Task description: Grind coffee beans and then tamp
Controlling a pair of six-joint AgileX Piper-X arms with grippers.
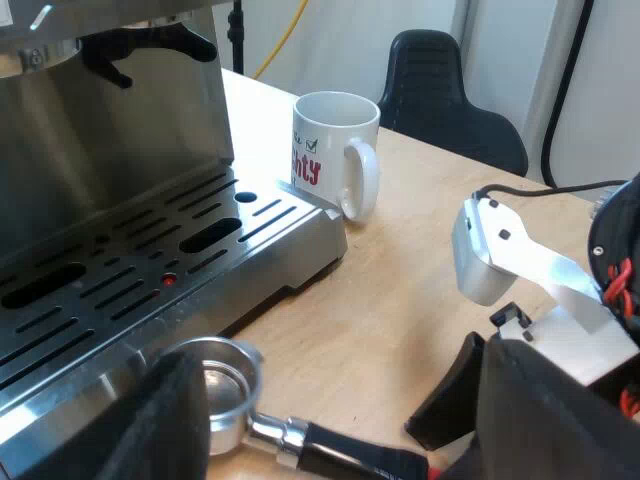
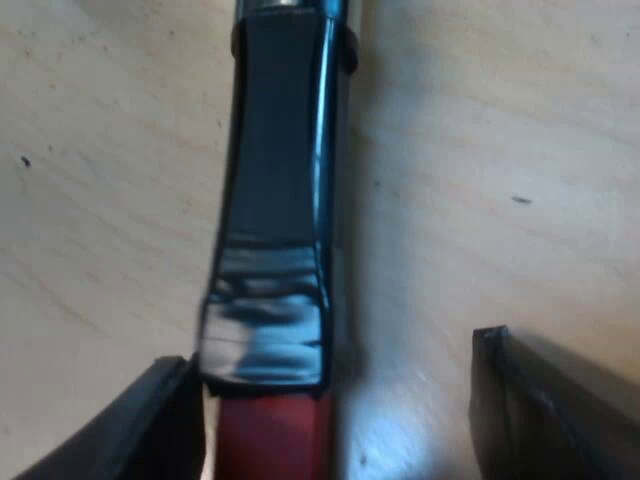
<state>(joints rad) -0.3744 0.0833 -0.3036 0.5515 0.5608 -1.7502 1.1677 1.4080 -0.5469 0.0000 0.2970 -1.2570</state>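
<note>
- The metal holder (image 1: pixel 225 392) is lying loose on the tabletop (image 1: pixel 420 290), with its round basket facing up, just beside the front of the espresso machine (image 1: pixel 110 150).
- Its dark handle (image 1: pixel 345 455) is pointing away from the machine along the wood.
- We are holding our right gripper (image 2: pixel 330 385) low over the tabletop with its fingers (image 2: pixel 545 400) apart, one on each side of the handle.
- One of those fingers is sitting just beside the red end (image 2: pixel 270 440). The other is standing clear of the handle, with bare wood showing between them, so the gripper is clamping nothing.
- We are holding our left gripper (image 1: pixel 348 355) above the tabletop, its fingers also apart and gripping nothing. One finger is hanging close over the holder's basket and the other over the right arm.
- From the left wrist we are seeing the right arm reaching down at the handle's far end.
- The machine's slotted drip tray (image 1: pixel 150 270) is facing us, with a small red dot showing among the slots.
- A white mug (image 1: pixel 330 150) with red lettering is standing upright just beside the tray's corner, near an edge of the tabletop.
- A black chair (image 1: pixel 450 90) is standing beyond that edge.
</note>
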